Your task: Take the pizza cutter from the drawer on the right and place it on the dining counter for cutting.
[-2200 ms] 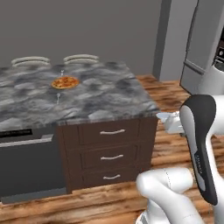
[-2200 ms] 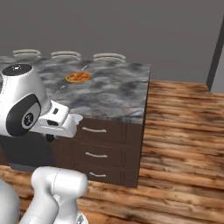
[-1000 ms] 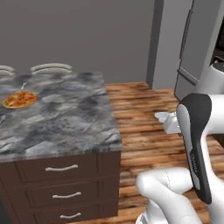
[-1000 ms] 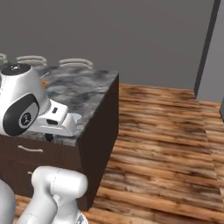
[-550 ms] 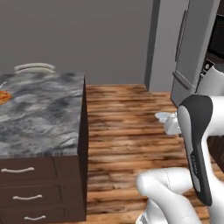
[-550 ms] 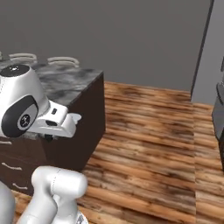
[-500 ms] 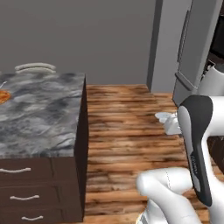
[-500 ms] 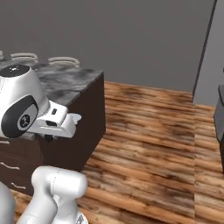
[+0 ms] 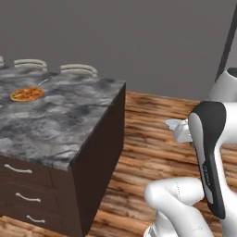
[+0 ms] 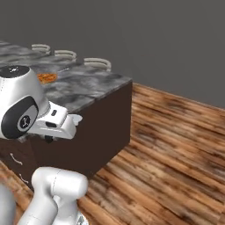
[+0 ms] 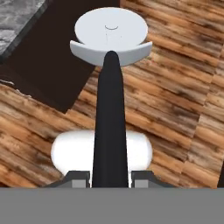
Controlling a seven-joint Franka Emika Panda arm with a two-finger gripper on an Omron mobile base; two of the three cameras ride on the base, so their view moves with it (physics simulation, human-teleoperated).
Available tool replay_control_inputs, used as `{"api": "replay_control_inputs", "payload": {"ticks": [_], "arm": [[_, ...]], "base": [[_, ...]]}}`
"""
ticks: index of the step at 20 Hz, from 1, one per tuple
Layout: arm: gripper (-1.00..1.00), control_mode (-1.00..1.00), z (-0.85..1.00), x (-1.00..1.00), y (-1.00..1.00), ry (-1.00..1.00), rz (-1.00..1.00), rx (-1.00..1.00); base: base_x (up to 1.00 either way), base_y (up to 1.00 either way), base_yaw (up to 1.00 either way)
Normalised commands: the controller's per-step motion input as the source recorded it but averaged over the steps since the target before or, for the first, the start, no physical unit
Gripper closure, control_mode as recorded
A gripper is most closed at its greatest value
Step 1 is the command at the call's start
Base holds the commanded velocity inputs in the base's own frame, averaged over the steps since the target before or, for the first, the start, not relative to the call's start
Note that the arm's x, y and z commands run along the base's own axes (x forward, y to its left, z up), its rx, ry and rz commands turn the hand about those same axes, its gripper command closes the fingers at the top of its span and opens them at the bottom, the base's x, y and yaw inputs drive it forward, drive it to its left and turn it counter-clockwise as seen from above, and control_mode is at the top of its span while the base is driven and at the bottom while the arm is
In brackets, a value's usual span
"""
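Note:
The pizza cutter [image 11: 110, 65] has a black handle and a white round wheel, and it points away from the hand over the wood floor. My gripper [image 11: 110, 178] is shut on its handle. In the left base view the gripper [image 9: 178, 131] hangs over the floor to the right of the dining counter [image 9: 69, 125], with the pale wheel [image 9: 172, 124] showing at its tip. In the right base view the gripper [image 10: 66, 125] sits in front of the dining counter [image 10: 94, 85]. A corner of the dining counter [image 11: 17, 17] shows at the top left of the hand view.
A pizza [image 9: 27, 94] lies on the stone top beside a thin silver utensil [image 9: 42, 82]. Closed drawer fronts [image 9: 18, 172] line the counter's near side. Stools [image 9: 78, 69] stand behind it. Wood floor [image 10: 176, 145] stretches to the right up to a grey wall.
The whole picture has shifted with the base: the counter now shows more of its side in both base views. The arm keeps its pose, still holding the cutter.

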Motion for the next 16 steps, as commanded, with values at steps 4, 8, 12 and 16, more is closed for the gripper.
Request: {"api": "replay_control_inputs", "payload": {"ticks": [4,8,12,16], "arm": [[1.0,1.0,0.0,0.0,0.0,0.0,0.0,0.0],[1.0,1.0,0.0,0.0,0.0,0.0,0.0,0.0],[1.0,1.0,0.0,0.0,0.0,0.0,0.0,0.0],[1.0,1.0,0.0,0.0,0.0,0.0,0.0,0.0]], "base": [[0.67,-0.66,0.62],[0.64,-0.71,0.59],[0.62,-0.74,0.59],[0.22,-1.0,0.46]]}}
